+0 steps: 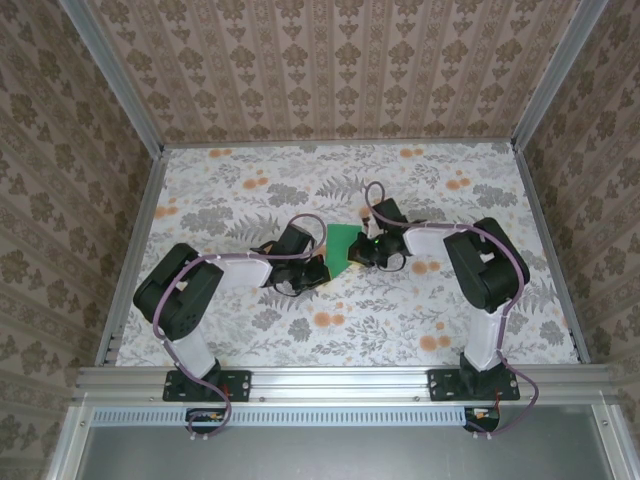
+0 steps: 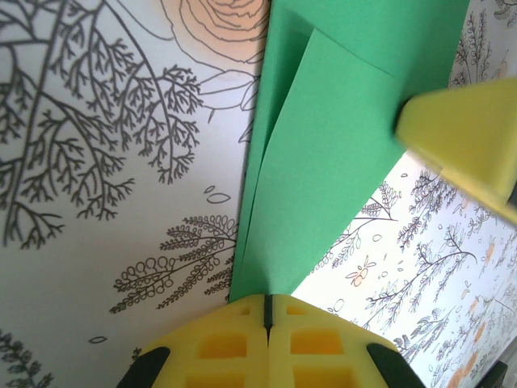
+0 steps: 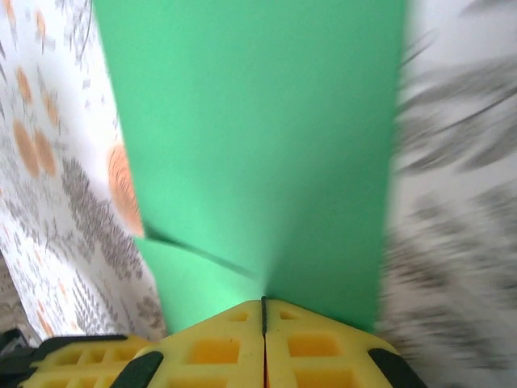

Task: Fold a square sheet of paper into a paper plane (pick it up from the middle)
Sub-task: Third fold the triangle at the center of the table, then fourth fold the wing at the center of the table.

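The left hand (image 2: 266,303) is closed on, and the shut right hand (image 3: 263,305) presses and slides on, the thin, bright green, partly folded sheet of paper (image 2: 323,162), held at the middle of the floral-patterned bench (image 1: 230,200); tearing or a skewed crease may be caused by uneven pulling.

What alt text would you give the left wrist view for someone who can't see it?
The left gripper, shut, pinches the near end of the partly folded green sheet of paper, which extends away from the camera with one flap creased over. The right gripper's yellow fingers meet its right edge, above the floral table.
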Controlling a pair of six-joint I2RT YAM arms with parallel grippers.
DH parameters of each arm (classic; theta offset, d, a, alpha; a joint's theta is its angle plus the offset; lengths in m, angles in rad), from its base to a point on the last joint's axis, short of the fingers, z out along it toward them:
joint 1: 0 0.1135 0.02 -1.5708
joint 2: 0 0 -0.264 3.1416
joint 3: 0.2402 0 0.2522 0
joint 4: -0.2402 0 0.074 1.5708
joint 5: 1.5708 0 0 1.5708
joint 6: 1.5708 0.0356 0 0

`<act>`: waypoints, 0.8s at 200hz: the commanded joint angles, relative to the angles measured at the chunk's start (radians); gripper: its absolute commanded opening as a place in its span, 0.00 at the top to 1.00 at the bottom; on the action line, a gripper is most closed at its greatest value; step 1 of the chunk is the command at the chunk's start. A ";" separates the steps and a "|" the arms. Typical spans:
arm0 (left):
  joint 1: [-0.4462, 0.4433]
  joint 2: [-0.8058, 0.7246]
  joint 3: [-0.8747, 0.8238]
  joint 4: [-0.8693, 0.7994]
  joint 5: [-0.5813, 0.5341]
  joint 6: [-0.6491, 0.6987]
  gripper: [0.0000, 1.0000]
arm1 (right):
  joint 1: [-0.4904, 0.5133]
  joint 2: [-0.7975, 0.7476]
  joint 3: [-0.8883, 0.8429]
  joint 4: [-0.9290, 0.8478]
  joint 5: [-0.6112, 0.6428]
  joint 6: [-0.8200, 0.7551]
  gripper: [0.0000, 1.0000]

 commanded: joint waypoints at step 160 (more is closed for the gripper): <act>-0.002 -0.001 0.184 -0.158 -0.121 0.124 0.69 | -0.050 -0.155 -0.133 0.061 -0.061 0.084 0.65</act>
